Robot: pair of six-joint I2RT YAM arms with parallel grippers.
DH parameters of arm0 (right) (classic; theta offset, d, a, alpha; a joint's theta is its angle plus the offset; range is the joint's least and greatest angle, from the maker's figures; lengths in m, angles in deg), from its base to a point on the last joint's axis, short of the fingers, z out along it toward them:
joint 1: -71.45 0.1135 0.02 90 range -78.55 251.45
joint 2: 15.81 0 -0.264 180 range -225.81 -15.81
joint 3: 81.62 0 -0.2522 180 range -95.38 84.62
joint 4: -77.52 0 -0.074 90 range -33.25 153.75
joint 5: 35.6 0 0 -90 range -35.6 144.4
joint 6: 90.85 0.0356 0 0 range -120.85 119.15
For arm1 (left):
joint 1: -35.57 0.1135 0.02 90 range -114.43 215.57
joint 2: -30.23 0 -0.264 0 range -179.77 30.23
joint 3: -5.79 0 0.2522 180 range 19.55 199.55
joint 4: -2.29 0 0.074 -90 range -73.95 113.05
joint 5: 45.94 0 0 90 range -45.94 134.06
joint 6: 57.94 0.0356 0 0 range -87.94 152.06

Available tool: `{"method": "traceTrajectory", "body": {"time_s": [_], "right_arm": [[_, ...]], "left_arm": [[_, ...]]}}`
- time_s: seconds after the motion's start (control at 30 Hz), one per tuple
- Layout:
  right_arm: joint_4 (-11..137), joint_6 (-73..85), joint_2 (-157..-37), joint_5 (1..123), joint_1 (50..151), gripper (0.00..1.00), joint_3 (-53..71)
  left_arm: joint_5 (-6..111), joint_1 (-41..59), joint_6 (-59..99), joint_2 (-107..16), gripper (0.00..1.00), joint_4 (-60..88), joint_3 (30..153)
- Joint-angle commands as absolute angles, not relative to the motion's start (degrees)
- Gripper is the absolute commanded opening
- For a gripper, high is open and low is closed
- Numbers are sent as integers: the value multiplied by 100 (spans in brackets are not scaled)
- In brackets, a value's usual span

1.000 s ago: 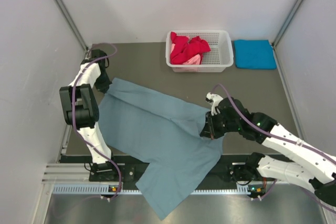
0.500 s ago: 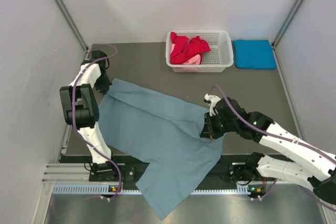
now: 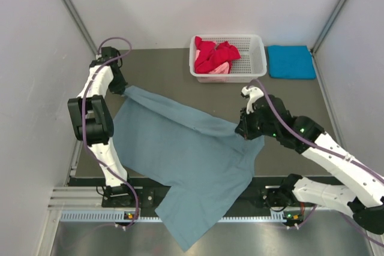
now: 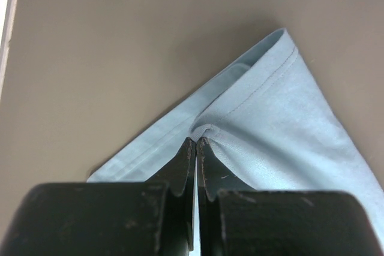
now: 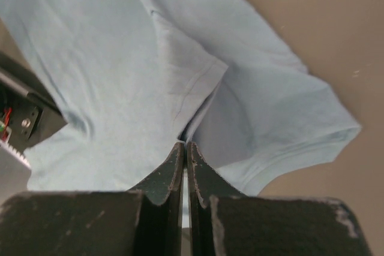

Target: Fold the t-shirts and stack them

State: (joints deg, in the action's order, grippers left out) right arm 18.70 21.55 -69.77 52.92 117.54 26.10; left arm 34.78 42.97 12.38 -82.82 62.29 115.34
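nearest the bases, one end of the grey-blue t-shirt [image 3: 180, 160] hangs over the near edge of the table [image 3: 162, 67]. the rest lies spread aslant across the middle, with a ridge of cloth running between my two grips. right gripper [image 5: 184, 144]: jaws together, clamped on a pinch of cloth at the shirt's right side, beside a sleeve hem. left gripper [image 4: 196, 141]: jaws together on a small tuck at the far-left corner, by the stitched hem. farther back, the white basket [image 3: 255, 58] holds a red t-shirt [image 3: 215, 52] and a pink t-shirt [image 3: 219, 69]. just right of it a turquoise t-shirt [image 3: 291, 62] lies folded flat, well apart from my work. step in hand, by my judgement: spreading the shirt flat and square before the first fold. to do it well: draw both grips away from each other evenly so the ridge goes taut, bring the hanging end fully up onto the table, carry the cloth low, and release only once the far edge lies straight. risk: the left pinch is thin and may slip under a hard pull.
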Motion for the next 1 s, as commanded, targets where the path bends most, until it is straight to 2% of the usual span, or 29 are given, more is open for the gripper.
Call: {"method": "traceTrajectory", "body": {"time_s": [0.0,0.13,0.5,0.6,0.63,0.7,0.73,0.77,0.83,0.87,0.97], "right_arm": [[1761,1665,-7074,5289,11330,0,2196],[1770,1629,-7163,5676,11232,0,2177],[2227,2112,-7074,7188,11451,0,3267],[2350,2218,-7180,7399,11618,0,3443],[2350,2235,-7224,7443,11636,1,3469],[2298,2244,-7233,7496,11627,8,3496],[2280,2288,-7233,7496,11619,13,3487],[2271,2323,-7224,7488,11610,31,3470],[2271,2411,-7233,7505,11514,46,3435],[2280,2446,-7259,7479,11444,51,3400],[2175,2517,-7461,7330,10664,54,3356]], "left_arm": [[3562,4339,1176,-8402,0,6018,11790],[3483,4348,1281,-8446,0,6017,11712],[2912,4348,1334,-8402,0,5886,10920],[2737,4339,1290,-8411,6,5982,11025],[2675,4339,1281,-8402,12,6017,11043],[2447,4339,1203,-8297,23,6114,11078],[2359,4339,1159,-8227,32,6149,11079],[2306,4339,1123,-8053,39,6123,11070],[2322,4348,1079,-7893,48,5974,11070],[2392,4348,1079,-7780,52,5921,11105],[2778,4330,878,-7708,53,5860,11333]]}}
